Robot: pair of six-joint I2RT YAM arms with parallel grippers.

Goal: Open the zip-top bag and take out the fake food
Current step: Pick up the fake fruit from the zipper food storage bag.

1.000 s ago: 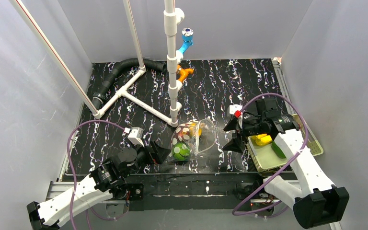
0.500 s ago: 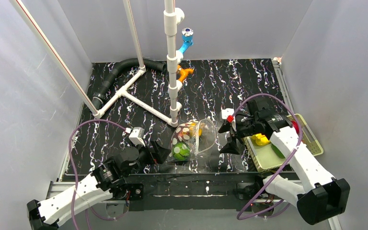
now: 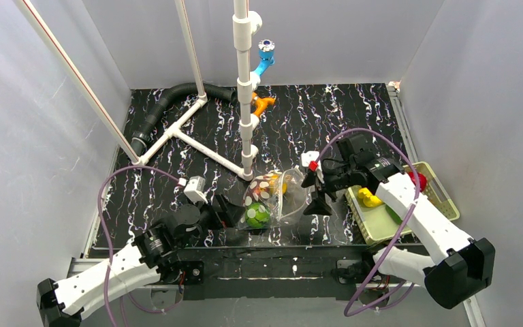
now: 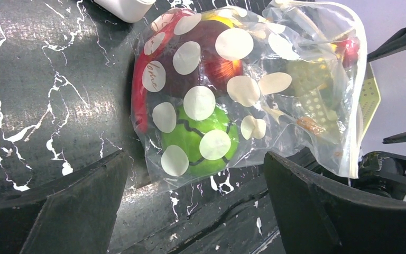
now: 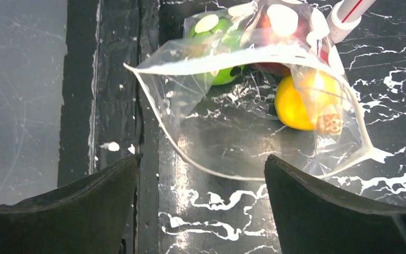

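One bag lies on the table between the two grippers. It is just ahead of the left gripper, which faces its closed, dotted end, and just ahead of the right gripper, which looks into its gaping mouth. Both grippers have their fingers spread wide and hold nothing. The bag is thin, limp, slick film and will likely slide or crumple when pushed, so I would pinch the closed end with the left and reach through the mouth with the right. The toy food looks light, hard and glossy, apt to roll, so each piece is best taken across its middle. In the bag I count at least three: a green piece, a dark red piece and an orange piece. Three more sit in the one basket behind the right gripper.
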